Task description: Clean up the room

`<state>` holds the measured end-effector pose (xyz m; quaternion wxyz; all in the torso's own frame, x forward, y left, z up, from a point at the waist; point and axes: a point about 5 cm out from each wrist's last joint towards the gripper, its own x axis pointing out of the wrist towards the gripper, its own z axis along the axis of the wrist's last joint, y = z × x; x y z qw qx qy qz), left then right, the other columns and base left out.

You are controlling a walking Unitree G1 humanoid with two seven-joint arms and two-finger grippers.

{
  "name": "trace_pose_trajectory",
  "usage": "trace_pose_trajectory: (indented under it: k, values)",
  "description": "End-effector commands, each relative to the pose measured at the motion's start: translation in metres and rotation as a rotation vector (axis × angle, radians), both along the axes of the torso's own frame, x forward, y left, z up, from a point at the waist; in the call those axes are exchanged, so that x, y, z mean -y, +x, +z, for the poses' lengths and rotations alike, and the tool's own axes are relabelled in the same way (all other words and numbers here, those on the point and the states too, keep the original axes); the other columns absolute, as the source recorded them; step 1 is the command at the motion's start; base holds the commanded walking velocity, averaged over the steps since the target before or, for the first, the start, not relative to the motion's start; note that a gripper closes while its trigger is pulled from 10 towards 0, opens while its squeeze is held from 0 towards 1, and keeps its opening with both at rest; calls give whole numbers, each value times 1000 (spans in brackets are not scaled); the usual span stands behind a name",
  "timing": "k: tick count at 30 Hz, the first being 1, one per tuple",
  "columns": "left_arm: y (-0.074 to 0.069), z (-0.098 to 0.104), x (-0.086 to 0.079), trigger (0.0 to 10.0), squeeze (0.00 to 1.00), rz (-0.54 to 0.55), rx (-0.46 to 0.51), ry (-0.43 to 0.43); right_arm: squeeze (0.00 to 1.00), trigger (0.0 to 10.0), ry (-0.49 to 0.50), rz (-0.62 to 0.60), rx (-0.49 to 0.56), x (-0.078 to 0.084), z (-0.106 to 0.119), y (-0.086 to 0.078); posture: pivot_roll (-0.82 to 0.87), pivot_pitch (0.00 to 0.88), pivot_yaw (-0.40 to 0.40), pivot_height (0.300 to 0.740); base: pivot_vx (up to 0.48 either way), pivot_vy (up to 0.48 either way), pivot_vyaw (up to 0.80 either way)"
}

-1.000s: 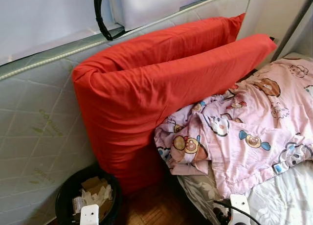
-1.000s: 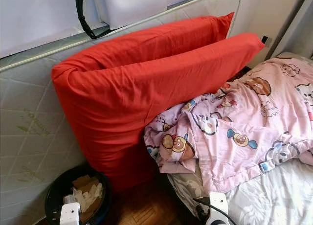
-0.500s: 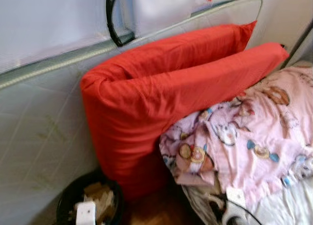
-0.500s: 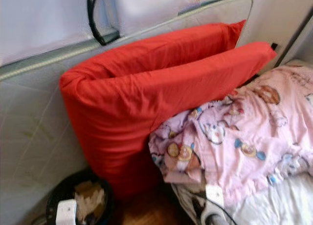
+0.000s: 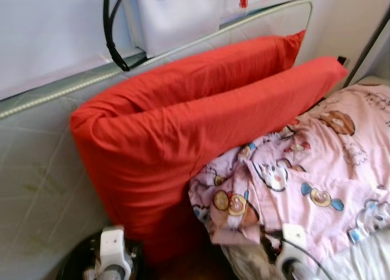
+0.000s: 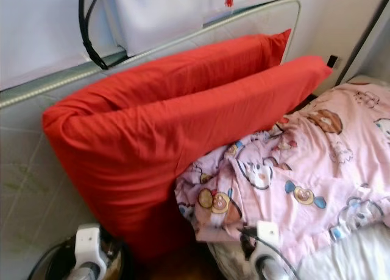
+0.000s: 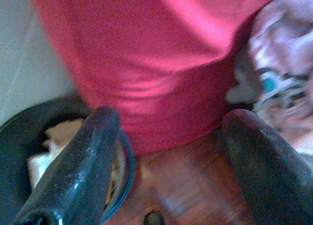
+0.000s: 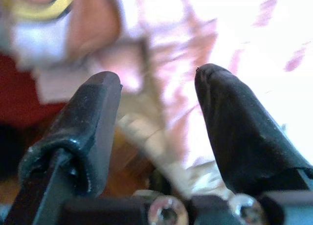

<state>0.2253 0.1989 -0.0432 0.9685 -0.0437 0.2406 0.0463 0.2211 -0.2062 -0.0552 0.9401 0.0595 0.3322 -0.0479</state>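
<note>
Red fabric covers the big folded cushion (image 5: 183,140) that leans upright against a pale mattress (image 5: 36,182) standing on edge by the wall. A pink cartoon-print blanket (image 5: 304,176) lies crumpled on the bed, its edge touching the cushion. Below the cushion, on the wood floor (image 7: 190,181), sits a black bin (image 7: 19,137) holding paper scraps. The left gripper (image 7: 171,142) hangs above the floor beside the bin, fingers spread wide. The right gripper (image 8: 156,102) hovers near the blanket's edge, fingers apart and holding nothing.
</note>
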Motion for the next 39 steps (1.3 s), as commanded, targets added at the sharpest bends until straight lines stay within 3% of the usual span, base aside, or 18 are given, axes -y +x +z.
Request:
trace_pose_trajectory:
  k: [1, 4, 6, 13, 22, 32, 39]
  values:
    - [-4, -1, -6, 10000, 0, 26, 8, 2, 0, 10000, 16, -15, 47, -3, 6, 9, -36, 83, 12, 740, 0, 0, 0]
    - [14, 21, -5, 10000, 0, 17, 169, 14, 0, 10000, 10, -39, 177, 1, 25, 30, -35, 88, 13, 740, 0, 0, 0]
    - [16, 24, -5, 10000, 0, 14, 186, 17, 0, 10000, 5, -41, 188, 2, 27, 32, -33, 90, 12, 740, 0, 0, 0]
    - [21, 45, 1, 10000, 0, -12, 330, 41, 0, 10000, -60, -40, 370, 4, 50, 45, -34, 101, 18, 740, 0, 0, 0]
    - [17, 50, 4, 10000, 0, -27, 353, 50, 0, 10000, -65, -42, 405, -5, 47, 38, -30, 102, 24, 695, 0, 0, 0]
    - [18, 54, 5, 10000, 0, -33, 357, 52, 0, 10000, -52, -28, 378, -20, 47, 44, -29, 95, 27, 687, 0, 0, 0]
    - [16, 53, 6, 10000, 0, -40, 341, 48, 0, 10000, -58, -16, 388, -20, 46, 40, -30, 86, 30, 667, 0, 0, 0]
